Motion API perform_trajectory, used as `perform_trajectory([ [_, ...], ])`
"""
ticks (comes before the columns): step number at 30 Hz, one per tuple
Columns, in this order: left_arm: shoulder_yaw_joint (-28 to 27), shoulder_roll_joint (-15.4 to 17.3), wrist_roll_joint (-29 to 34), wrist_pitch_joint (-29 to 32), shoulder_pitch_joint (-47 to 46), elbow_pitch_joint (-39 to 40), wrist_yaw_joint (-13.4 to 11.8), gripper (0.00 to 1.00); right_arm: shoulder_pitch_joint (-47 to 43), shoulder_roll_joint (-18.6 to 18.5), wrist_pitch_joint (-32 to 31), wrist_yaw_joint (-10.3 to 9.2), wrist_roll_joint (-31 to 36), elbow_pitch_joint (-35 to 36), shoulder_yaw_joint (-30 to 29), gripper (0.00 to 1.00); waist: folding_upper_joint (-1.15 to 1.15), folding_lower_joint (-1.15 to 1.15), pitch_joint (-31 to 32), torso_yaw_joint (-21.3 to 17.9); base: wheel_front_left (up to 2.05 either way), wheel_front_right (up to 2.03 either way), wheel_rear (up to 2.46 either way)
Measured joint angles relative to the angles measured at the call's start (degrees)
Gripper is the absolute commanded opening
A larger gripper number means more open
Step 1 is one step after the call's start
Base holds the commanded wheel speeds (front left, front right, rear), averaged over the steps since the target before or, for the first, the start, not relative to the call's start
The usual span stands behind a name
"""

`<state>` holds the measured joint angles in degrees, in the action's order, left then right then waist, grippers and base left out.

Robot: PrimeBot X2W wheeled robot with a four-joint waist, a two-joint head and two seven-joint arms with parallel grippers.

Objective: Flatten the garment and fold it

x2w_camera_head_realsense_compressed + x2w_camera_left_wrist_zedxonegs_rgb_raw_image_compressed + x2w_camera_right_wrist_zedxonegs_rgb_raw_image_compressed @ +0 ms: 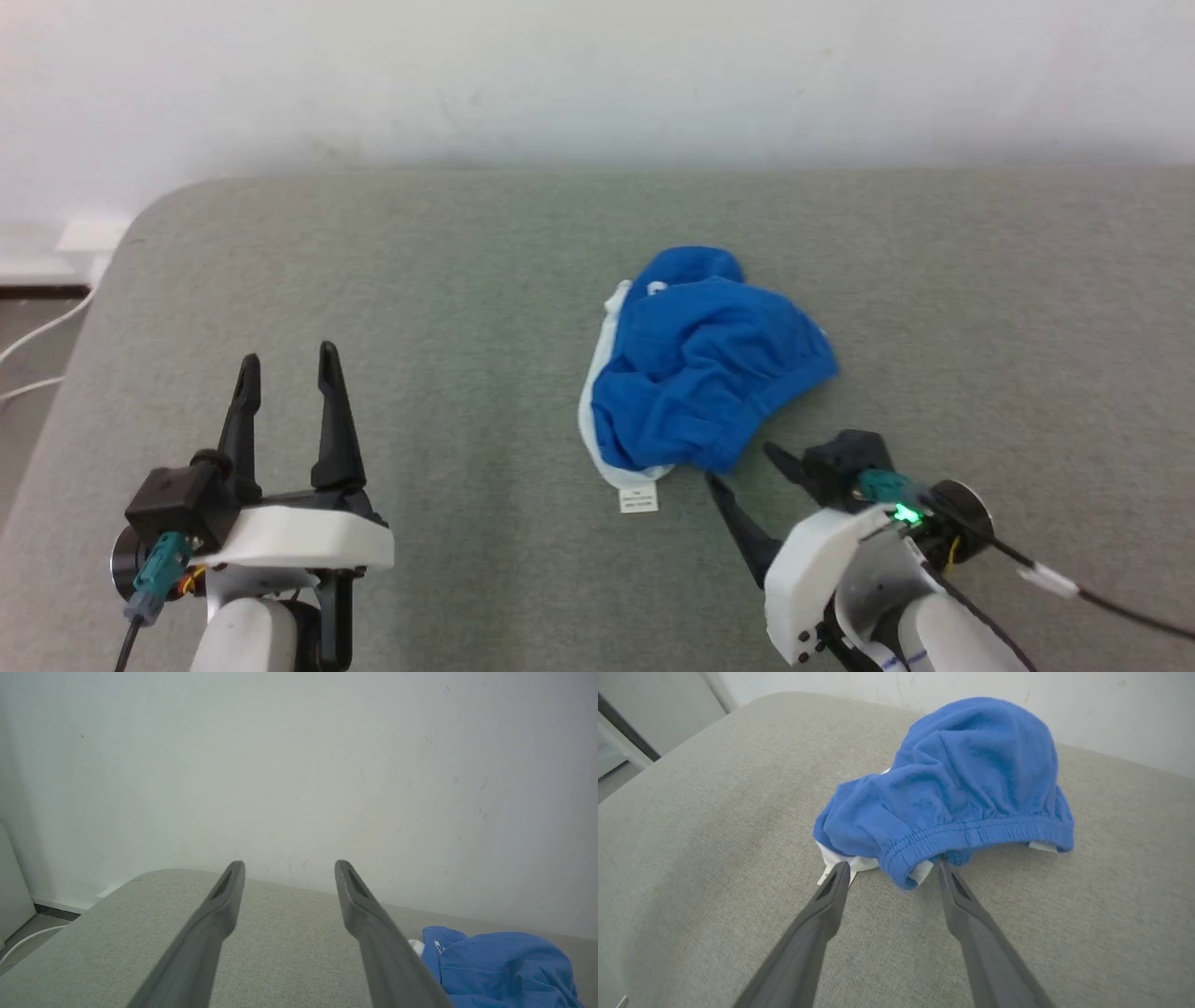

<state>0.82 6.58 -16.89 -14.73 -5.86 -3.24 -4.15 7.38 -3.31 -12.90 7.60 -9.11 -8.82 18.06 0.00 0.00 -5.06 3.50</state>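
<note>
Two grippers were seen at the near edge of the scene, each with its fingers spread and nothing held. The left gripper was placed at the near left, well apart from the garment, with its fingers pointed at the far wall. The right gripper was angled toward the far left, its tips brought just up to the garment's near hem; whether cloth was touched could not be told.

Just left of those tips, a small white label was laid flat on the grey-green padded surface. Beyond it the garment was found crumpled in a rounded heap near the middle of the surface, white trim showing along its left side.

The step in hand was judged to be a first grasp of the gathered elastic hem. For that to be done well, the fingers should be kept low against the surface and closed on the hem alone, so that the bunched layers behind are not caught. The white-trimmed left edge would best be taken by the left gripper, so the cloth can be drawn apart evenly.
</note>
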Motion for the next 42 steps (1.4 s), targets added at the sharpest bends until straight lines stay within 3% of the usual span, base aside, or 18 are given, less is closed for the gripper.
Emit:
perform_trajectory([
  [7, -1.3, -2.4, 2.0, 0.0, 0.0, 1.0, 1.6, 1.0, 5.7, -0.5, -6.9, 0.0, -0.6, -4.4, 1.0, 1.0, 0.0, 0.01, -2.1, 3.3, 0.0, 0.0, 0.0],
  [8, -1.2, -2.7, 2.3, 0.0, -0.1, 1.1, 1.6, 1.0, 6.2, -0.5, -7.4, 0.0, -0.9, -5.1, 0.9, 0.76, 0.0, 0.0, -2.5, 3.6, 0.0, 0.0, 0.0],
  [9, -1.1, -2.9, 2.4, 0.0, -0.1, 1.1, 1.6, 1.0, 6.6, -0.6, -7.6, -0.01, -1.2, -5.4, 1.1, 0.28, 0.0, 0.0, -2.9, 4.0, 0.0, 0.0, 0.0],
  [10, -1.1, -3.0, 2.5, 0.0, -0.1, 1.1, 1.6, 1.0, 6.8, -0.5, -7.6, -0.01, -1.5, -5.6, 0.9, 0.28, 0.0, 0.0, -3.2, 4.3, 0.0, 0.0, 0.0],
  [11, -1.2, -3.1, 2.6, 0.0, -0.2, 1.2, 1.6, 1.0, 7.0, -0.5, -7.6, -0.01, -1.7, -5.7, 0.9, 0.0, 0.0, 0.01, -3.6, 4.6, 0.0, 0.0, 0.0],
  [16, -2.7, -3.3, 2.6, 0.0, -0.6, 0.3, 2.7, 1.0, 5.9, -0.5, -8.8, 0.0, -2.8, -4.7, -3.2, 0.0, 0.0, 0.01, -4.4, 5.2, 0.0, 0.0, 0.0],
  [26, -4.0, -3.4, 3.0, 0.0, -0.6, -0.9, 3.6, 1.0, -4.5, -0.8, -15.3, 0.0, 4.6, 8.6, -30.0, 0.0, 0.0, 0.0, -2.8, 2.2, 0.0, 0.0, 0.0],
  [31, -3.7, -3.5, 3.0, 0.0, -0.7, -1.5, 3.7, 1.0, -4.6, 0.2, -14.1, 0.0, 6.6, 9.5, -37.6, 0.0, 0.0, 0.0, -2.6, 0.1, 0.0, 0.0, 0.0],
  [32, -3.4, -3.5, 3.0, 0.0, -0.7, -1.5, 3.6, 1.0, -4.5, 0.1, -13.4, 0.0, 6.0, 9.2, -38.0, 0.31, 0.0, 0.0, -2.6, -0.3, 0.0, 0.0, 0.0],
  [33, -3.0, -3.5, 3.0, 0.0, -0.7, -1.4, 3.6, 1.0, -4.4, 0.1, -12.4, -0.01, 5.1, 8.8, -38.2, 0.77, 0.0, 0.0, -2.6, -0.7, 0.0, 0.0, 0.0],
  [34, -2.9, -3.6, 3.0, 0.0, -0.7, -1.4, 3.6, 1.0, -4.4, 0.2, -11.3, -0.01, 3.9, 8.5, -38.0, 1.0, 0.0, 0.0, -2.6, -1.1, 0.0, 0.0, 0.0],
  [42, -0.1, -3.6, 2.9, 0.0, -1.8, -2.8, 4.2, 1.0, -4.9, 0.3, 1.2, 0.0, 0.5, 8.0, -38.3, 1.0, 0.0, 0.0, -2.8, -3.4, 0.0, 0.0, 0.0],
])
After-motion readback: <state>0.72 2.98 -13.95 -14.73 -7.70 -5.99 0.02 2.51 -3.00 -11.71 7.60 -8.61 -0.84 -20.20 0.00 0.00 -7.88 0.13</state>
